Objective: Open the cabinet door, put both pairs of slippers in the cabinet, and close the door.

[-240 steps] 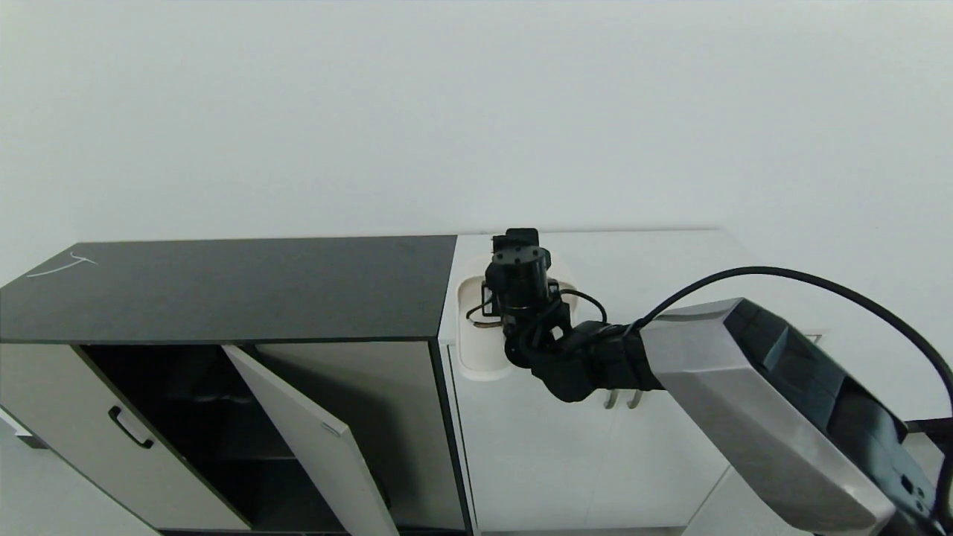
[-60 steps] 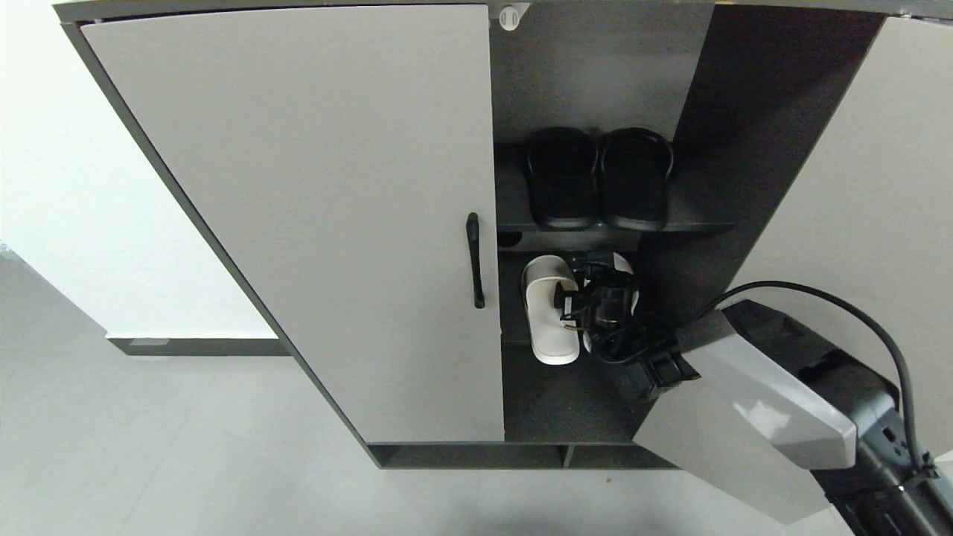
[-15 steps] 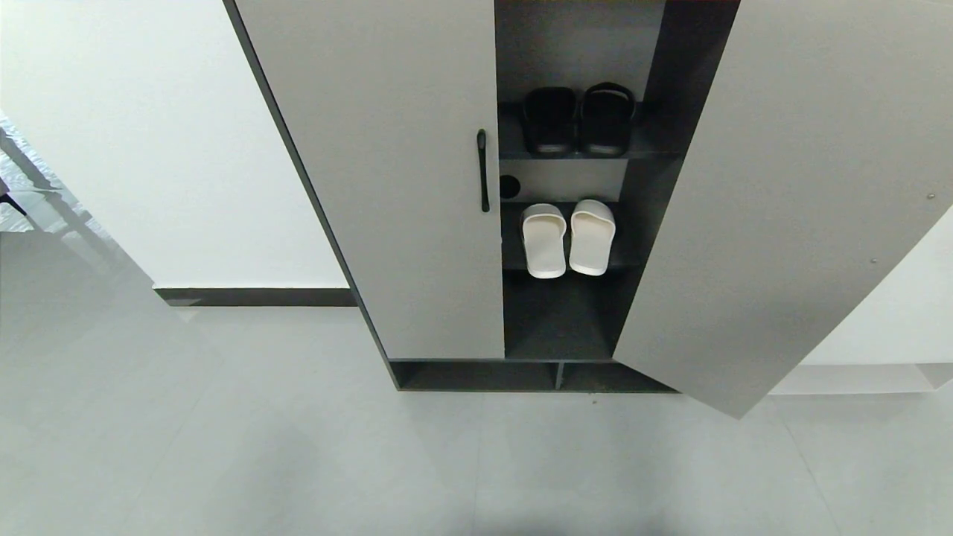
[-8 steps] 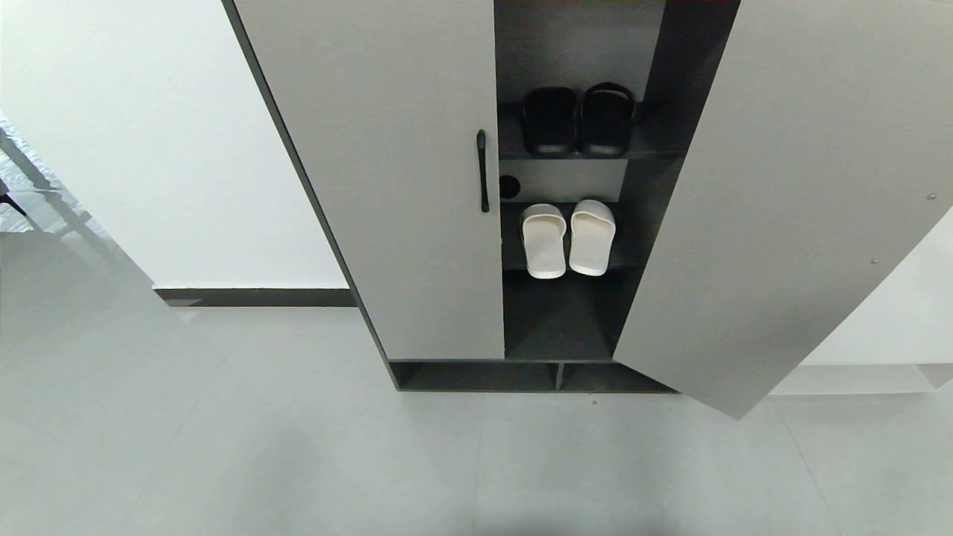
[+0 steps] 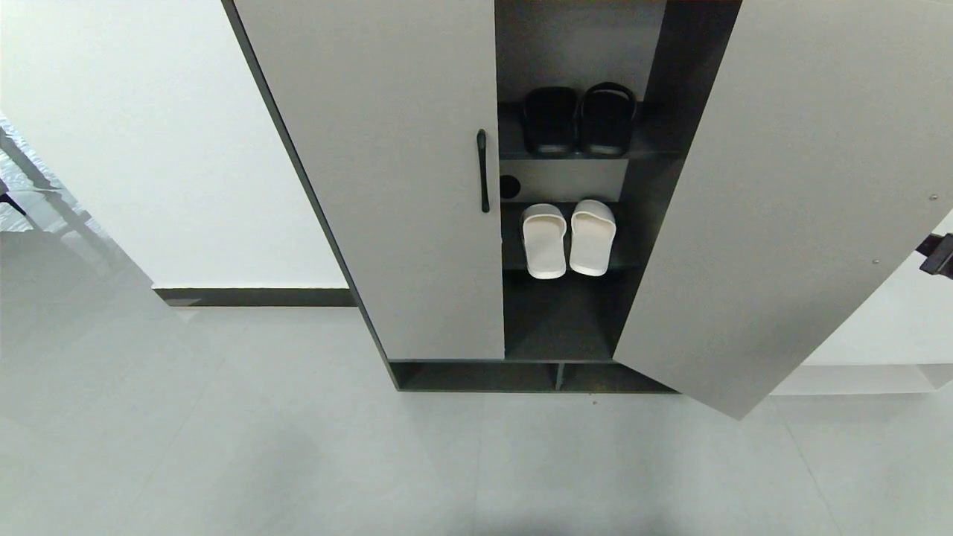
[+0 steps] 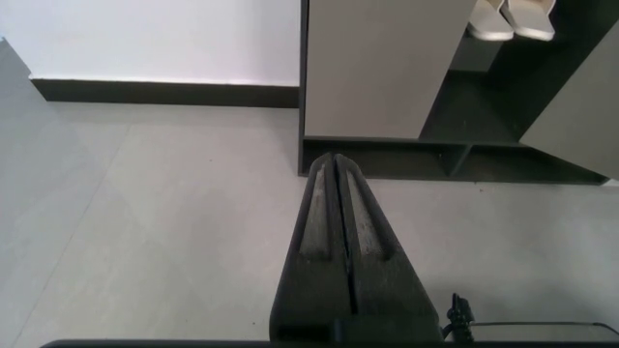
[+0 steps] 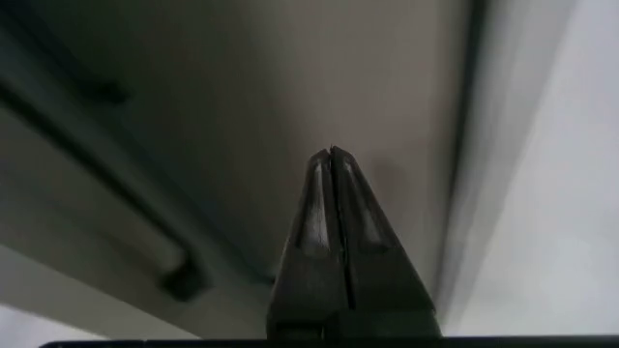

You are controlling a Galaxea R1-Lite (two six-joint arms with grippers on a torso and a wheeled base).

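The dark cabinet [image 5: 573, 313] has its right door [image 5: 782, 186] swung open and its left door [image 5: 387, 164] closed. A black pair of slippers [image 5: 578, 119] sits on the upper shelf. A white pair of slippers [image 5: 569, 238] rests on the shelf below and also shows in the left wrist view [image 6: 511, 12]. My right gripper [image 7: 331, 153] is shut and empty, close to the open door's outer face [image 7: 319, 77] beside its bar handle [image 7: 145, 232]. A black part of that arm [image 5: 939, 255] shows past the door's edge. My left gripper [image 6: 335, 158] is shut and empty, held back from the cabinet, well above the floor.
Grey floor [image 5: 298, 447] spreads wide in front of the cabinet. A white wall with a dark skirting [image 5: 253, 297] stands to the left. A white cabinet [image 5: 878, 350] stands behind the open door on the right. The left door carries a black handle [image 5: 482, 171].
A black part of my right arm has come into the head view at the right edge, behind the open door. Slippers and doors have not moved.
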